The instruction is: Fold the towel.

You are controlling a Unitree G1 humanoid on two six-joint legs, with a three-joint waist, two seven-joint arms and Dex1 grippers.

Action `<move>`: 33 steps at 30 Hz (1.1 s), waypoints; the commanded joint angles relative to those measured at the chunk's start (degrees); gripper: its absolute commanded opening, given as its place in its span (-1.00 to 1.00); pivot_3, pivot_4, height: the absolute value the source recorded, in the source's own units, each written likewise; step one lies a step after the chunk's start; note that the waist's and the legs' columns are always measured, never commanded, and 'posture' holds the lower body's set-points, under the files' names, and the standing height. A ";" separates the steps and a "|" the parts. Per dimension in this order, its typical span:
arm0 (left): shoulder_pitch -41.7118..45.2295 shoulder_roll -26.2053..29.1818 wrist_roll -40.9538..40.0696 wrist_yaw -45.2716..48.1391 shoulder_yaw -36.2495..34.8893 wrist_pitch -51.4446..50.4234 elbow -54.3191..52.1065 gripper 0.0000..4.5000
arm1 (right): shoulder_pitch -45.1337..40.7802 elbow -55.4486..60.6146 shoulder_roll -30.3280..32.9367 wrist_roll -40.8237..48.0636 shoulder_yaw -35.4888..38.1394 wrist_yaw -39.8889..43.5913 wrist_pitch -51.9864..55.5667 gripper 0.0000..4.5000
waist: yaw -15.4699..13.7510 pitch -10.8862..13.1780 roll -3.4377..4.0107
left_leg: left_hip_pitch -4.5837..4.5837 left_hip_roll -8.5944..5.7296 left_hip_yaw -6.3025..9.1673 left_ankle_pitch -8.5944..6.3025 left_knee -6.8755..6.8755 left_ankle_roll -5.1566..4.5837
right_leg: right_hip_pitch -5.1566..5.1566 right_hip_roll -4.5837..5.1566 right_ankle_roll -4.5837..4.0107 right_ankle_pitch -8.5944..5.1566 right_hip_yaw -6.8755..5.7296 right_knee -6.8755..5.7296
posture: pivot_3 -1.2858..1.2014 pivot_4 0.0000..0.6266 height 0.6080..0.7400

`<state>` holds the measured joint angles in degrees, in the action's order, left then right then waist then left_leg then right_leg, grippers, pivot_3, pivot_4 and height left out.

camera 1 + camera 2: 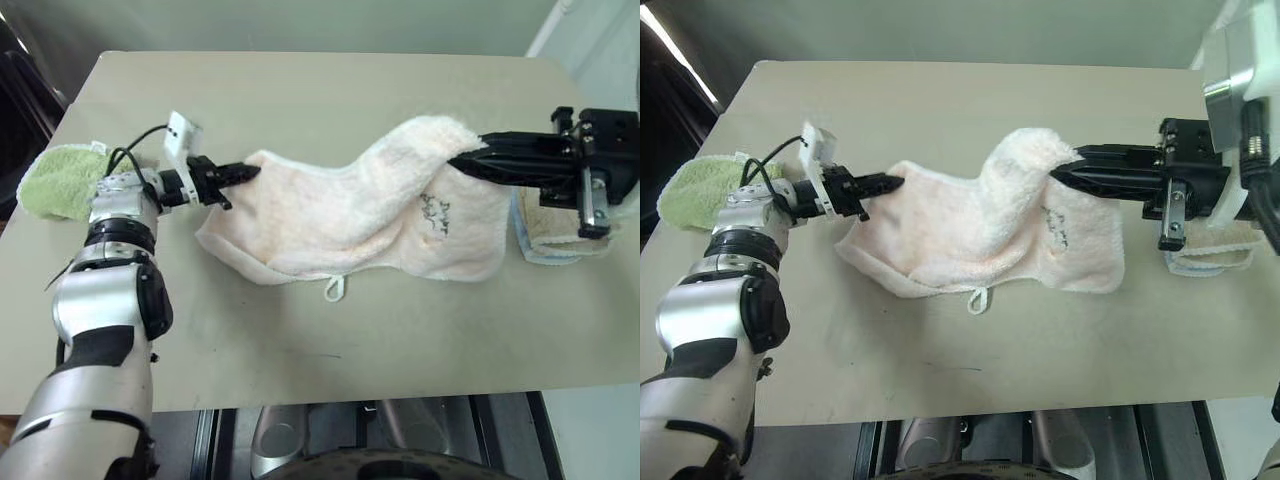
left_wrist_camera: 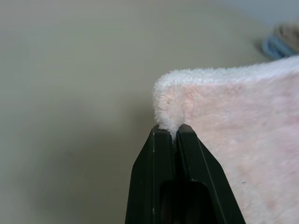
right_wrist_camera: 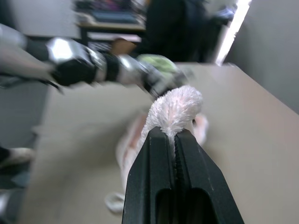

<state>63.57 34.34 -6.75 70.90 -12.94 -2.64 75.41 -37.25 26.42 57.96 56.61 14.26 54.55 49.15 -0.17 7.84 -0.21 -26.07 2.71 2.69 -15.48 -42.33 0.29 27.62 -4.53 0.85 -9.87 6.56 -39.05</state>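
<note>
1. We saw the pale pink towel (image 1: 340, 215) stretched across the middle of the beige table (image 1: 330, 95), held up at both ends and sagging between them, its lower folds resting on the tabletop
2. A small white loop (image 1: 334, 290) hung from the long edge nearest us, lying flat on the table, and a dark embroidered mark (image 1: 434, 210) showed on the right-hand part of the cloth
3. Our left gripper (image 1: 243, 173) had its two black fingers pressed together on the towel's left corner; the wrist view showed the terry edge pinched between the tips (image 2: 174, 133)
4. Our right gripper (image 1: 458, 160) was likewise clamped on the towel's right end, which rose in a fluffy bunch above the tips (image 3: 174, 133), higher than the left corner
5. A lime-green towel (image 1: 62, 180) lay at the table's left edge, just behind our left arm
6. A stack of beige and light-blue cloths (image 1: 555, 238) sat near the table's right edge, partly under our right arm and just beside the pink towel's right end
</note>
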 commanded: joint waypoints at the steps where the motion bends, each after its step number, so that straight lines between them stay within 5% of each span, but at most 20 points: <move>1: 2.61 0.60 -3.59 -7.27 -4.74 3.15 -1.04 -0.99 | 1.66 -4.97 1.61 -9.49 -0.69 1.55 -7.59 -1.00 | 0.00 0.00 0.00 | 0.00 -0.01 0.01 0.01 -0.02 -0.01 | -0.01 0.01 0.02 0.01 -0.01 0.00 | 0.03 -0.52 0.44; 9: 7.19 1.11 -4.56 -27.50 -9.82 14.29 -0.46 -0.99 | -7.18 -29.07 -7.38 -27.25 -3.86 -2.83 -30.14 -1.00 | 0.46 0.00 0.00 | 0.06 0.00 -0.03 0.08 -0.06 -0.09 | -0.01 -0.01 0.11 0.17 0.03 -0.02 | 0.03 -0.52 0.44; 13: 8.82 2.26 -4.48 -28.39 -10.11 16.86 -0.53 -0.99 | -9.91 -36.01 -14.90 -31.99 -3.32 -6.44 -41.30 -1.00 | 0.97 0.01 0.02 | 0.01 0.01 -0.04 0.15 -0.04 -0.13 | 0.11 0.01 -0.43 0.51 0.05 -0.07 | 0.03 -0.52 0.44; 22: -1.79 10.70 -6.22 2.36 -6.74 10.45 -6.84 -0.99 | 6.30 -24.72 -21.72 -31.77 -2.00 -7.20 -48.64 -1.00 | 1.14 0.02 0.04 | -0.41 0.00 -0.08 0.31 0.17 -0.09 | 0.72 0.03 -0.67 0.45 0.01 -0.19 | 0.03 -0.52 0.44; 28: -10.29 14.80 -8.87 12.46 -5.15 -0.01 -17.22 -0.99 | 15.95 -16.40 -21.99 -30.99 -1.87 -7.08 -48.18 -1.00 | 1.16 -0.02 -0.04 | -0.85 0.00 0.04 0.35 -0.31 -0.01 | 1.03 0.05 -0.66 0.48 -0.04 -0.53 | 0.03 -0.52 0.44; 33: -20.29 18.07 -11.89 17.06 -3.71 -9.86 -32.27 -0.99 | 25.36 -9.82 -20.32 -29.09 -0.76 -5.52 -46.16 -1.00 | 1.14 -0.03 -0.07 | -0.09 -0.02 0.04 0.31 -0.41 -0.06 | 0.19 0.06 -0.81 0.33 -0.02 -0.55 | 0.03 -0.52 0.44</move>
<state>44.63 50.78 -16.79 86.07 -16.77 -9.64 48.37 -13.14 12.91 36.52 25.73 10.67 48.04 2.97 0.97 7.81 -0.28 -25.96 2.69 2.74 -15.18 -42.71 0.23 27.61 -4.47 -0.28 -9.79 6.55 -39.59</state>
